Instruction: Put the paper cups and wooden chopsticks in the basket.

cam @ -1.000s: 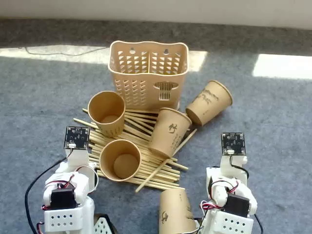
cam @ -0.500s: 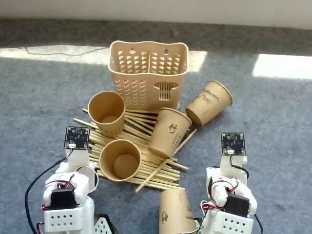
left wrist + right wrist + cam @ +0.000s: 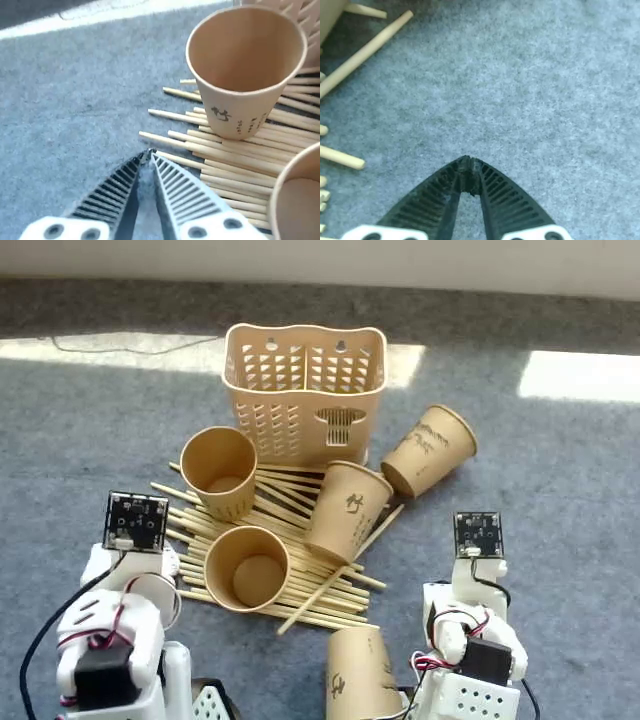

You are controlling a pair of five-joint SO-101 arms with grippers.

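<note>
Hovering beside the wooden chopsticks (image 3: 235, 165), left pincer (image 3: 150, 153) clenched empty, right pincer (image 3: 466, 167) clenched empty over carpet (image 3: 545, 75).

Tan basket (image 3: 270, 420), cut-out pattern; brown paper cups (image 3: 350, 512), black markings; pale wooden chopsticks (image 3: 322, 592); grey carpet (image 3: 560, 500).

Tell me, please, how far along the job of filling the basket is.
Done: nothing that shows; the basket looks empty. In hand: nothing; both arms' jaws are shut with nothing between them, over the carpet. Left: all five paper cups and the pile of chopsticks are outside the basket, on the carpet.
</note>
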